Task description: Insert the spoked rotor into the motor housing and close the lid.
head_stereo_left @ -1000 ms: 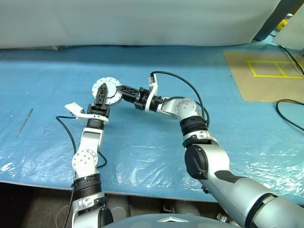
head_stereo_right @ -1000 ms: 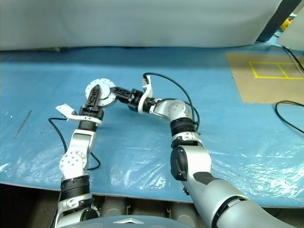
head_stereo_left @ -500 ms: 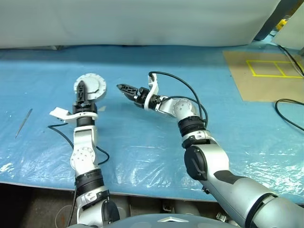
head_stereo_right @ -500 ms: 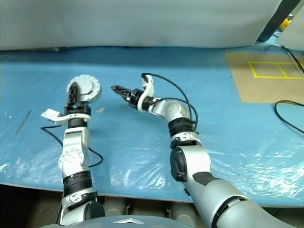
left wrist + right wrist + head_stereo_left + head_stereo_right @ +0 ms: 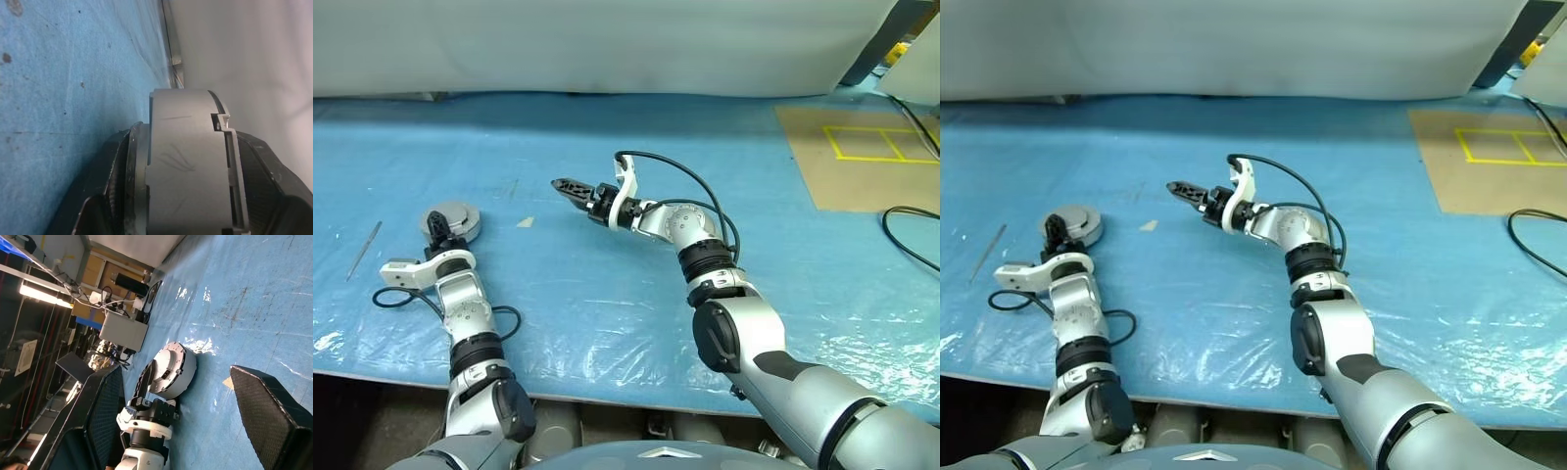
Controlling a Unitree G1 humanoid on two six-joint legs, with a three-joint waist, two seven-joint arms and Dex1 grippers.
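motor housing (image 5: 456, 219) carried leftward | left fingers (image 5: 437, 227) grip it | inside hidden

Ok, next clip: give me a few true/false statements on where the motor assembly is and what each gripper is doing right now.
1. The left gripper is closed on the round silver motor housing. True; in the left wrist view its fingers clamp both sides of the housing.
2. The right gripper holds the lid. False; it is open and empty above the blue sheet.
3. The housing sits at the robot's left side of the sheet. True.
4. The two grippers touch each other. False; they are well apart.
5. A thin metal tool lies on the yellow-marked board. False; it lies on the blue sheet left of the housing.
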